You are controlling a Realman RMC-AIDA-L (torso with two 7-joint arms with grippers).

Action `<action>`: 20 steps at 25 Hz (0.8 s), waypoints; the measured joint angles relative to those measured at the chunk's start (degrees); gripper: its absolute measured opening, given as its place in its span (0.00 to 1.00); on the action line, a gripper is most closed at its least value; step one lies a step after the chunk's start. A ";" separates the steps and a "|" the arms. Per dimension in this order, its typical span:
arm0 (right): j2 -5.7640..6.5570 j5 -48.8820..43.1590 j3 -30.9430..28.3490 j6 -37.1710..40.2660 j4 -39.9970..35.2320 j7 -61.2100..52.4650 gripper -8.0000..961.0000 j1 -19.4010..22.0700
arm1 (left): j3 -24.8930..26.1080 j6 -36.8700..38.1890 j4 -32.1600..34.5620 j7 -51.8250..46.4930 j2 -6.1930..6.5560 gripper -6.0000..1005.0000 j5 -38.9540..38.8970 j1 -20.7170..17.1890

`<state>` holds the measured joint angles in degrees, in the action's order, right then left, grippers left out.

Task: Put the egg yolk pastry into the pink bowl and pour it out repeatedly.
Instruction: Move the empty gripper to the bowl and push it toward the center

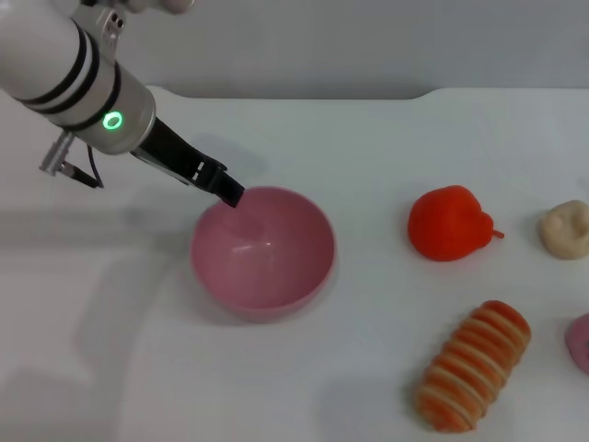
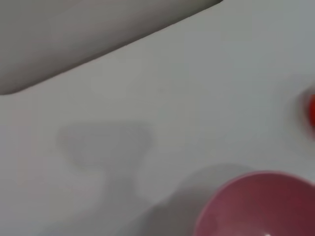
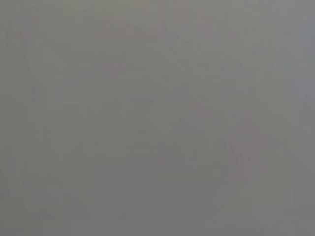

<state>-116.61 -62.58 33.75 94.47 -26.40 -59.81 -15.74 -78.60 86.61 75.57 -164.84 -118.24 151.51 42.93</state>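
Note:
The pink bowl (image 1: 262, 253) stands upright on the white table, left of centre, and nothing shows inside it. It also shows in the left wrist view (image 2: 261, 206). My left gripper (image 1: 230, 194) reaches down from the upper left, and its dark tip is at the bowl's far left rim. The egg yolk pastry (image 1: 563, 228), a small cream lump, lies on the table at the far right edge, well away from the bowl. My right gripper is out of view; the right wrist view shows only flat grey.
A red-orange pear-like fruit (image 1: 449, 224) lies right of the bowl. An orange-and-cream striped roll (image 1: 474, 366) lies at the front right. A pink thing (image 1: 580, 343) is cut off by the right edge. The table's back edge (image 1: 304, 95) runs behind the bowl.

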 joint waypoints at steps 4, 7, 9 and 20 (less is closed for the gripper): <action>-0.05 0.29 0.00 -0.03 0.67 0.42 0.61 -0.27 | -0.23 -2.28 -1.71 -0.04 -0.03 0.68 -1.14 -1.30; -0.05 0.30 -0.01 -0.02 0.67 0.58 0.61 -0.45 | -0.63 -3.79 -3.99 -0.04 -0.03 0.67 -2.31 -1.86; -0.08 0.30 0.00 -0.02 0.67 0.62 0.61 -0.66 | -1.48 -5.40 -5.06 -0.03 0.00 0.67 -2.72 -2.67; -0.13 0.04 0.47 0.00 0.64 0.84 0.61 -1.17 | -3.60 -10.69 -7.29 -0.03 -0.01 0.66 -3.21 -5.19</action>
<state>-116.74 -62.54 34.22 94.47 -25.75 -58.97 -16.91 -82.20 75.92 68.28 -164.87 -118.25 148.30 37.74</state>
